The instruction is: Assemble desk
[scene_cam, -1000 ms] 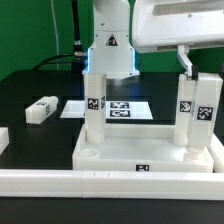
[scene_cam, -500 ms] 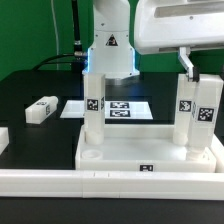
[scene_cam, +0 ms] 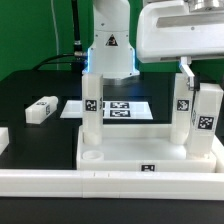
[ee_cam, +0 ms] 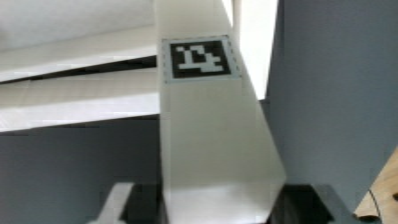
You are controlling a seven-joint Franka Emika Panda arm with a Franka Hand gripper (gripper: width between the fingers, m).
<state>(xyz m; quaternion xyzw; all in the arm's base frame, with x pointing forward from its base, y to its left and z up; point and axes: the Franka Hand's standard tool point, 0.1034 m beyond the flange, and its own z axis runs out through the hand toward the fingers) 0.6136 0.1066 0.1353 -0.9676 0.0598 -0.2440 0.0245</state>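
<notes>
**Seating a leg at one end of the desk's tabletop**

We have the gripper (ee_cam: 214, 206) closed partway on an upright leg (ee_cam: 199, 120), with its jaws pressed against two opposite faces. We judge this to be the fitting step for that leg. Next it needs driving fully home and keeping plumb, then releasing, so that we can fetch the loose leg (scene_cam: 40, 108) from the table for the vacant near corner of the tabletop (scene_cam: 120, 166) on the exterior view's left. The exterior view adds what the wrist view lacks: the far-left leg (scene_cam: 93, 110) standing in its corner, and the far-right leg (scene_cam: 183, 105) and near-right leg (scene_cam: 207, 115) at the other end. It shows that of those two we hold the near-right leg. Both views show the grip itself.
</notes>
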